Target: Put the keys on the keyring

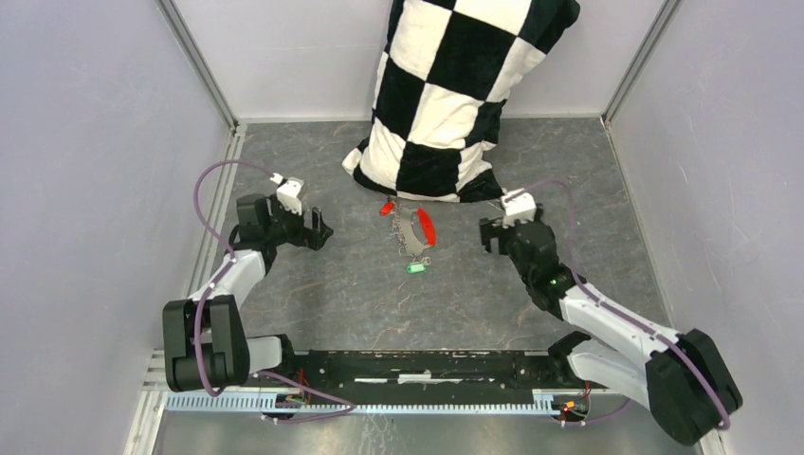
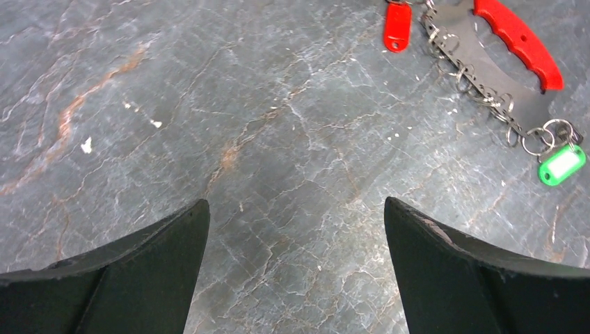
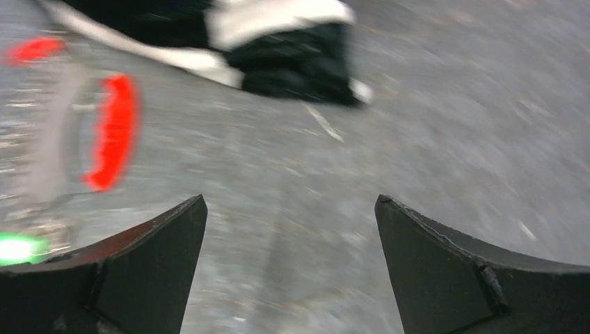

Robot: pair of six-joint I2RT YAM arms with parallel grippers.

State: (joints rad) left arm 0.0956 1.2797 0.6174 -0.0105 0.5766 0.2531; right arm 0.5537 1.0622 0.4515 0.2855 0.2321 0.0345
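left gripper [image 2: 296, 202] spread wide, empty; right gripper [image 3: 291, 198] same; keyring [image 1: 413, 232], green key [image 1: 414, 267] lie between.

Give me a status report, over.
Left gripper open, right gripper open, fingers empty. Keyring flat on table, green key and red key at its ends. Checkered pillow close behind, not covering them.

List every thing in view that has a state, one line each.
left gripper, open, empty.
right gripper, open, empty.
keyring, lying flat, held by neither gripper.
green key, lying flat against the end ring; cannot tell whether it is threaded on.
red key, lying flat at the keyring's other end; cannot tell whether it is threaded on.
checkered pillow, propped upright at the back.
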